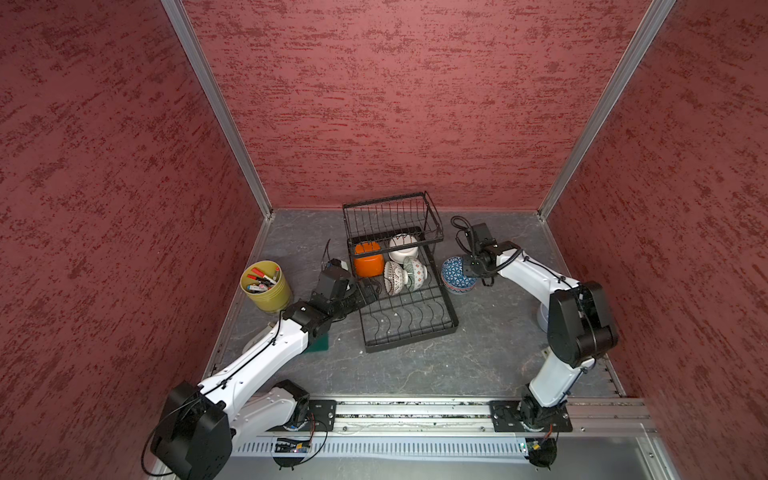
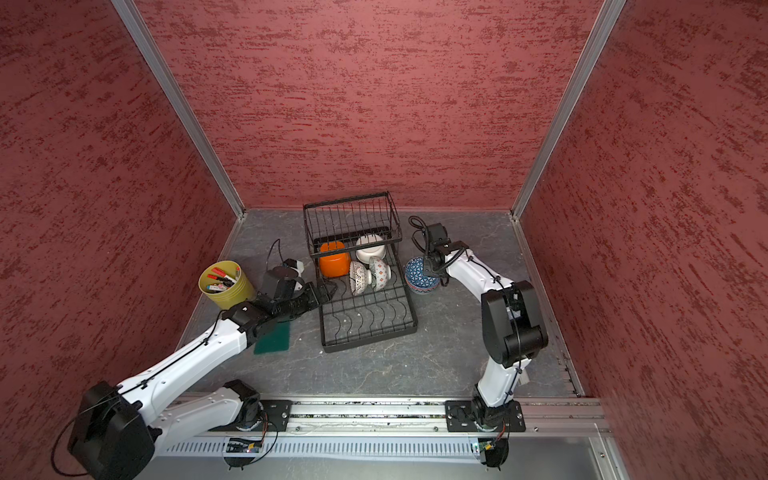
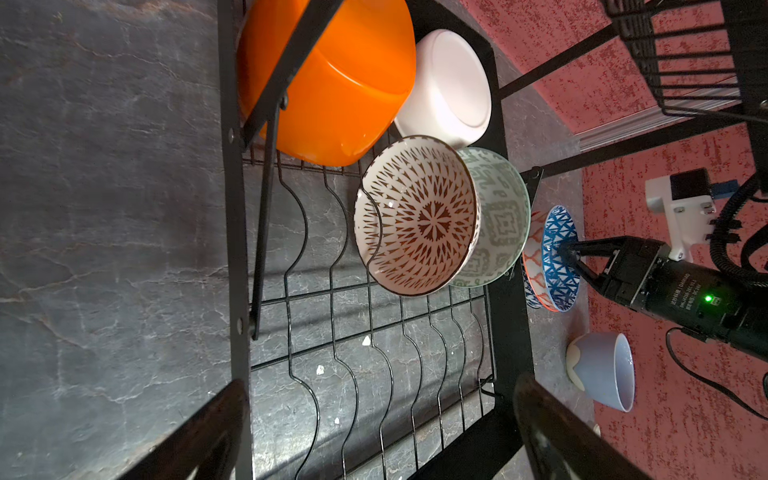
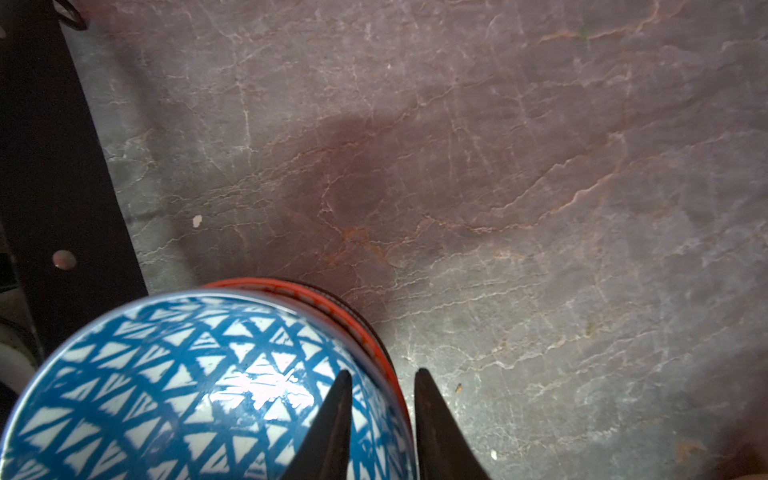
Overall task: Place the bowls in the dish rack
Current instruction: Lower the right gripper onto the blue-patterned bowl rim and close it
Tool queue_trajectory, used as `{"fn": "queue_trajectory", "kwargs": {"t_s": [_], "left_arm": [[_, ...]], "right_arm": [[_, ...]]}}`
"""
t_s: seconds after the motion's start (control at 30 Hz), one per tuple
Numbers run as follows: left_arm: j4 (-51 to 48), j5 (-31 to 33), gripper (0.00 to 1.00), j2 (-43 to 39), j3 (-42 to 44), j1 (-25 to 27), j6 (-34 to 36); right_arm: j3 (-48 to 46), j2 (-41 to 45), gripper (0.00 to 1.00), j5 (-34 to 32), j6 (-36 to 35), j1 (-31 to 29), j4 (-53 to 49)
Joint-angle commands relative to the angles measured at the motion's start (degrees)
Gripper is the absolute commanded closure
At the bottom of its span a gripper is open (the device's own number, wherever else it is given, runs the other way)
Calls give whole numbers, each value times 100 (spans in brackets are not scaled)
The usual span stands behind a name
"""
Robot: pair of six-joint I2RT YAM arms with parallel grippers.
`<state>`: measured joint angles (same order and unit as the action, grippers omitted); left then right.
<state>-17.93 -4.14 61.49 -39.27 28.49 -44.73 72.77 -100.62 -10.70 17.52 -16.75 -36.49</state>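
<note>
The black wire dish rack [image 1: 409, 328] holds a plain orange bowl [image 1: 368, 262], a white bowl [image 1: 403, 249], a brown-patterned bowl [image 1: 394, 277] and a grey-green patterned bowl [image 1: 416, 272]. Right of the rack, a blue triangle-patterned bowl [image 4: 187, 374] sits nested in an orange lattice bowl [image 3: 536, 249]. My right gripper [image 4: 382, 371] straddles the blue bowl's rim, one finger inside and one outside, jaws narrow. Whether they press the rim is unclear. My left gripper [image 3: 380, 380] hangs wide open over the rack's bare lower tray, holding nothing.
A yellow-green pot of pens [image 1: 266, 286] stands left of the left arm. A green pad [image 2: 272, 338] lies under that arm. A pale blue cup [image 3: 602, 370] sits near the right arm's base. Red walls close in three sides.
</note>
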Motion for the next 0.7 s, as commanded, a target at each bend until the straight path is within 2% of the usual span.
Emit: {"fn": "queue_trajectory", "kwargs": {"t_s": [0.0,0.67], "left_arm": [[133,-38,0,-25,51,-37,-18],[13,46,0,-234,18,-63,-27]], "right_arm": [[-61,-29,75,63,-2,36,151],[-75,108,86,101,-7,40,183]]}}
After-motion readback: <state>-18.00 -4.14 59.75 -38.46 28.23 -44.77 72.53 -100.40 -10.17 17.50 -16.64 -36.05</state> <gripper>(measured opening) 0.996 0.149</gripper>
